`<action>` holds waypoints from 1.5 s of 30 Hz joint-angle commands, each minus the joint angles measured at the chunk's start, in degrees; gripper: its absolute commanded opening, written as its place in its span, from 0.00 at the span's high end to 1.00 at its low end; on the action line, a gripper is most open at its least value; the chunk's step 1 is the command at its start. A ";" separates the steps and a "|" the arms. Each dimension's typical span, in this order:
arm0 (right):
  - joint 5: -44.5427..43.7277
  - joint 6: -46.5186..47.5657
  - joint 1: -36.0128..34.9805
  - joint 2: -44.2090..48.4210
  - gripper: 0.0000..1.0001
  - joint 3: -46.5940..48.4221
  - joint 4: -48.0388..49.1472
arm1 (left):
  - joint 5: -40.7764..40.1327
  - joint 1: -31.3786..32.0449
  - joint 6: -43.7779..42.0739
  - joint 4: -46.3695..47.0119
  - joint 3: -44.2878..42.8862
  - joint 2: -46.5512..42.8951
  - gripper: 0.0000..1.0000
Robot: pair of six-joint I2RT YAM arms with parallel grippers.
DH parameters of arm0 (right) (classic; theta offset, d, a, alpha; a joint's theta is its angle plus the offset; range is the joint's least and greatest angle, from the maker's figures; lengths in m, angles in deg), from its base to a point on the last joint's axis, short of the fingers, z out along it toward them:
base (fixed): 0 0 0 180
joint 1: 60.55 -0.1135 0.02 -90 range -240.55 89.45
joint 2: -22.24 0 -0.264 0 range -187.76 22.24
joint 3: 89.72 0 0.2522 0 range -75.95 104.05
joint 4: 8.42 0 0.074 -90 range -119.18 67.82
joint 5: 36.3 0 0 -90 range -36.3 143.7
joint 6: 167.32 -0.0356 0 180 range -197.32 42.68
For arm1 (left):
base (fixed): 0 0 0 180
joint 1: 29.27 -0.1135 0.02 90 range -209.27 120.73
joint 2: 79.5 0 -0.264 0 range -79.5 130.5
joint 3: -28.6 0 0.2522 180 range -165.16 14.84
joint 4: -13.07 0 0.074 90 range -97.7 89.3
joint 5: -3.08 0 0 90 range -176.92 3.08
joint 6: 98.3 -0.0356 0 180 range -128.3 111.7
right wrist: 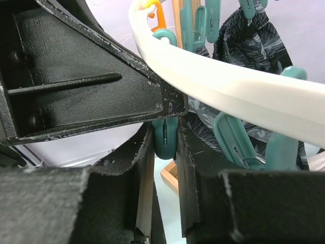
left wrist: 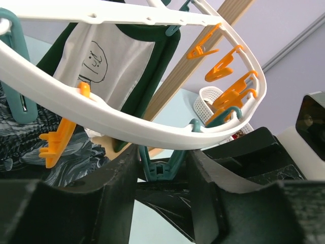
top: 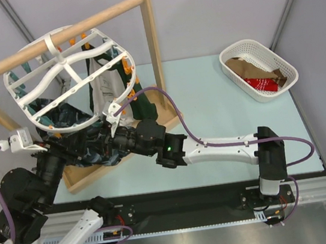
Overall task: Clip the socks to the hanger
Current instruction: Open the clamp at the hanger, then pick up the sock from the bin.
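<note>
hand pinching teal clip, right arm outstretched

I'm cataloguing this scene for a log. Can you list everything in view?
hanger: one, white, hanging from the rack pole.
clips: many, orange and teal, along the hanger.
dark socks: several, black-teal patterned, hanging under the hanger.
white-and-green sock: at least one, hanging beside them.
rack: one, wooden, table's far left.
basket: one, white, far right.
brown socks: count unclear, in the basket.
red sock: one, in the basket.
table: one, pale teal.
left gripper: black, fingers flanking a teal clip, grip unclear.
right gripper: black, shut on a teal clip.
</note>
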 commanded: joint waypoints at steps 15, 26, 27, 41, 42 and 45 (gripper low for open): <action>-5.39 -0.55 -0.58 5.63 0.27 -1.34 -6.79 | -4.45 -0.14 -2.08 4.18 0.61 -0.57 1.00; -18.85 -12.67 20.03 32.87 0.36 -21.71 -38.52 | -2.79 -0.14 -3.49 4.53 1.67 -1.01 1.00; -18.41 -13.90 24.59 35.33 0.40 -22.79 -39.92 | -2.52 -0.14 -3.84 4.53 1.67 -1.01 1.00; 0.49 -21.82 82.64 13.26 0.42 -18.16 -33.00 | -0.95 -0.05 -5.95 6.46 6.41 -3.73 1.00; 0.49 -20.95 83.26 10.42 0.36 -16.14 -31.95 | -0.85 -0.14 -6.04 6.82 6.67 -3.82 1.00; -0.83 -18.93 85.10 -2.29 0.31 -5.69 -33.95 | -1.55 -0.14 -6.04 6.91 7.38 -3.82 1.00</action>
